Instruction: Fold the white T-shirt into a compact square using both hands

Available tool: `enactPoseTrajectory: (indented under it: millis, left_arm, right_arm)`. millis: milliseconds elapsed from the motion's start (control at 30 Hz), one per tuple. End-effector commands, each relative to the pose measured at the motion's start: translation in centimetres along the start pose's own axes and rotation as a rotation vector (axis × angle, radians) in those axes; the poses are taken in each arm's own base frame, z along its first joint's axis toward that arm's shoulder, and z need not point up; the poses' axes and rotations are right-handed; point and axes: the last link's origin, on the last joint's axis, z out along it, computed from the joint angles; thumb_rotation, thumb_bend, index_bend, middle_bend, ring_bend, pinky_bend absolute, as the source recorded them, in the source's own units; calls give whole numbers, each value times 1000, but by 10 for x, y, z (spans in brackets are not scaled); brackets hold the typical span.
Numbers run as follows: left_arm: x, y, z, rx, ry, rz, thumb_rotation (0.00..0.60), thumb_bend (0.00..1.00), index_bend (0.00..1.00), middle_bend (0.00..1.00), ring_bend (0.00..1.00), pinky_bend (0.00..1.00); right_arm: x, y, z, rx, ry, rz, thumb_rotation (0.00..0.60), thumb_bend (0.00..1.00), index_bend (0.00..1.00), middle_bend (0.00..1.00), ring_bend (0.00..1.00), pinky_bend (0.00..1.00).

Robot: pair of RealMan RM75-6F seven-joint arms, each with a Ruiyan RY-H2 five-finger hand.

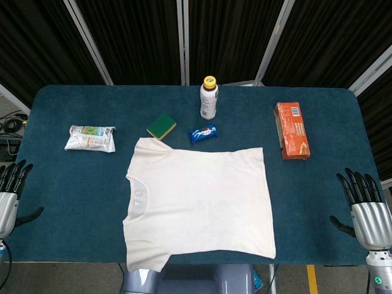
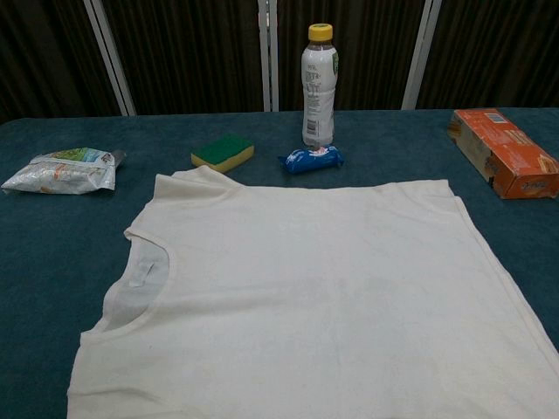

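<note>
**newbie_op:** ok so where do I even start with this? Which hand goes first?

**foldguy:** Look at how the white T-shirt lies. It's spread flat in the middle of the blue table, turned sideways to you: collar toward your left, hem toward your right, one sleeve at the far edge and the other hanging off the near edge. So its long axis runs left to right, straight between your two hands.

**newbie_op:** and the hands?

**foldguy:** Both are parked at the near corners, well apart from the cloth. Your left hand has fingers spread, holding nothing. Your right hand is the same, fingers fanned out and empty. The chest view doesn't show either one.

**newbie_op:** so neither's closer?

**foldguy:** About even I'd say. Left is nearer the collar and sleeves, right is nearer the hem. I reckon each takes its own end.

**newbie_op:** clutter in the way?

**foldguy:** The sponge and blue packet sit just beyond the far edge of the shirt, so watch those. The bottle, orange box and snack bag are further off.
</note>
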Motion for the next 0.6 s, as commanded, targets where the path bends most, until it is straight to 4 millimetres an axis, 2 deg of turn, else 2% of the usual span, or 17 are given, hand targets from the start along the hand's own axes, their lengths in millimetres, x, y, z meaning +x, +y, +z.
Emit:
enactPoseTrajectory:
  millis: [33,167,267,367,600]
  left_arm:
    - [-1,-1,0,6,-11,3,600,0,0,0,0,0]
    - [-2,0,-1,4,-28,-1,600,0,0,0,0,0]
    - [-4,1,1,4,-38,5,600,0,0,0,0,0]
    - [-7,2,2,-2,-63,4,600,0,0,0,0,0]
    - [-9,7,1,-12,-62,23,600,0,0,0,0,0]
  right_arm:
    - [-1,-1,-1,-2,-11,6,600,0,0,0,0,0]
    - [-5,-7,-1,22,-59,18,600,0,0,0,0,0]
    - [-18,-22,-3,137,-172,79,600,0,21,0,0,0]
    - [-30,-44,-4,336,-299,172,600,0,149,0,0,0]
    - [-50,-63,-14,628,-411,169,600,0,427,0,0,0]
